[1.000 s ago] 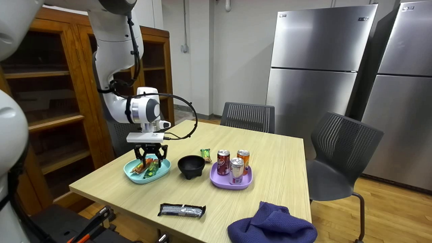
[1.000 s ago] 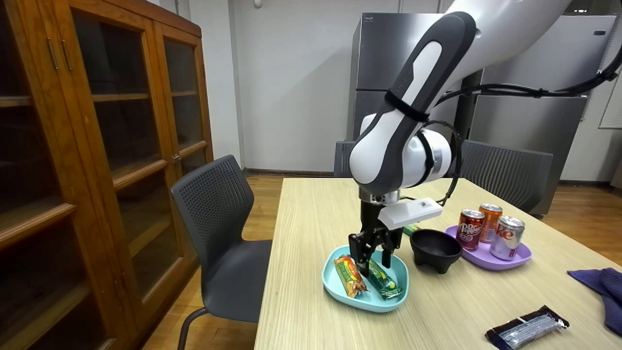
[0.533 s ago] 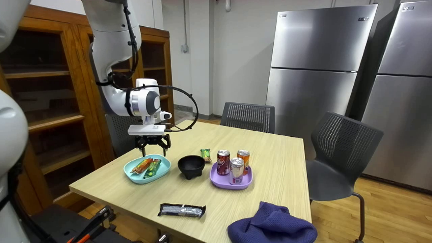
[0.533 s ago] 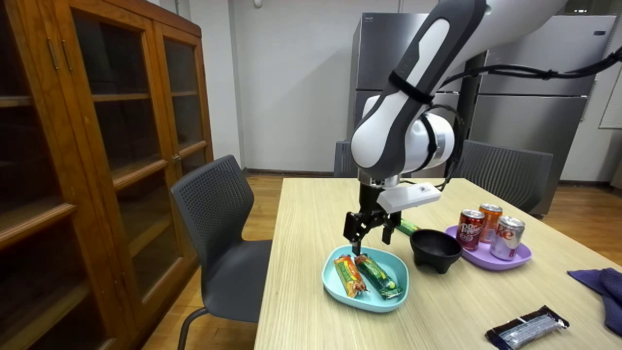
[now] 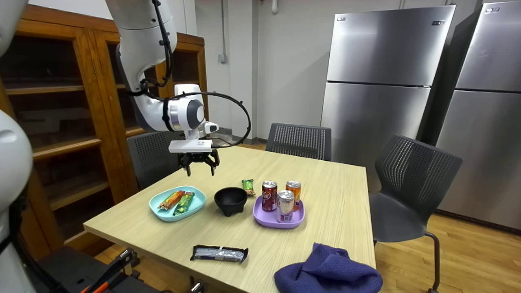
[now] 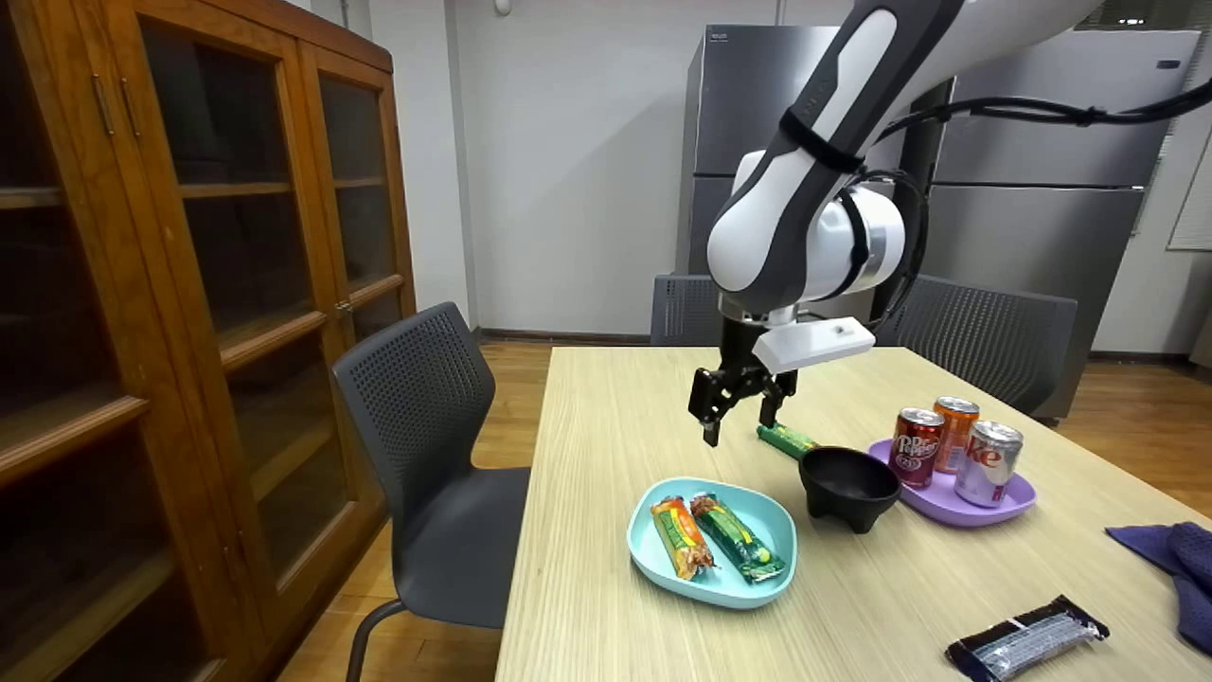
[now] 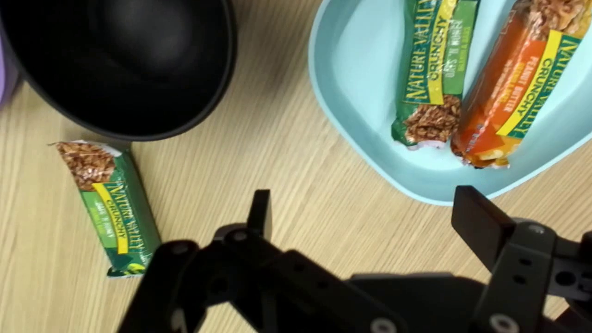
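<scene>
My gripper (image 7: 363, 192) is open and holds nothing; bare wood shows between its fingers in the wrist view. In both exterior views the gripper (image 5: 200, 172) hangs above the table, behind the turquoise tray (image 6: 720, 596). On that tray lie a green granola bar (image 7: 434, 69) and an orange one (image 7: 513, 92), side by side. Another green bar (image 7: 111, 208) lies on the table, left of the gripper in the wrist view, close to the black bowl (image 7: 129, 69). In an exterior view this loose green bar (image 6: 786, 440) is near the gripper's fingertips, below them.
A purple tray (image 5: 264, 220) with three soda cans stands beyond the black bowl. Toward the table's near side lie a dark foil-wrapped bar (image 5: 220, 254) and a crumpled blue cloth (image 5: 329, 270). Chairs (image 6: 426, 474) stand around the table, and a wooden cabinet (image 6: 218, 284) stands to one side.
The gripper has opened wider, risen off the turquoise tray and moved back toward the loose green bar. Both bars stay on the tray, the green one now uncovered.
</scene>
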